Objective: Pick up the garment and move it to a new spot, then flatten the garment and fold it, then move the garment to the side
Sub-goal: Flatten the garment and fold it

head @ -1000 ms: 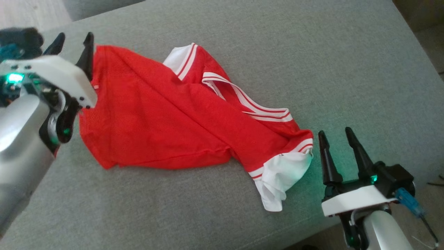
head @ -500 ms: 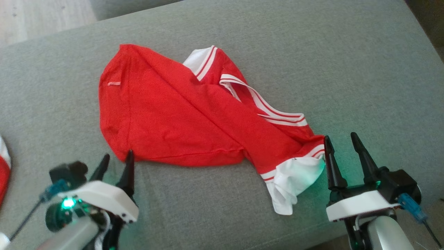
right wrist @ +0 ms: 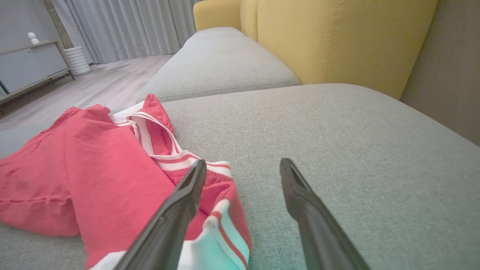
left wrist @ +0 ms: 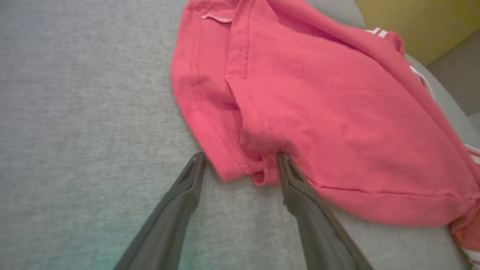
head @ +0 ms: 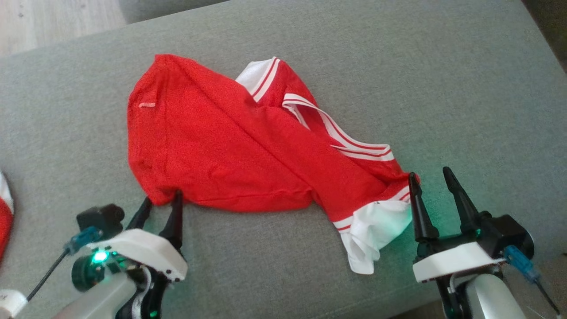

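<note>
The garment (head: 230, 150) is a red shirt with white striped trim, lying rumpled on the grey cushion (head: 398, 66). My left gripper (head: 161, 199) stands open at the shirt's near left corner, and in the left wrist view that corner (left wrist: 247, 168) lies between its tips (left wrist: 240, 159). My right gripper (head: 429, 175) is open beside the white-cuffed sleeve (head: 376, 226). In the right wrist view its left finger (right wrist: 187, 195) overlaps the sleeve edge (right wrist: 221, 225) and its right finger is over bare cushion.
A red and white cloth (head: 4, 212) lies at the head view's left edge. Wooden floor (head: 53, 22) shows beyond the cushion's far left. A yellow sofa back (right wrist: 337, 37) and a second grey cushion (right wrist: 217, 63) stand beyond. The cushion's near edge (head: 398, 305) runs by my right arm.
My left arm came down from the shirt's far left corner to its near left corner, and its tips now bracket that corner. The right gripper edged up to the sleeve. The camera shifted.
</note>
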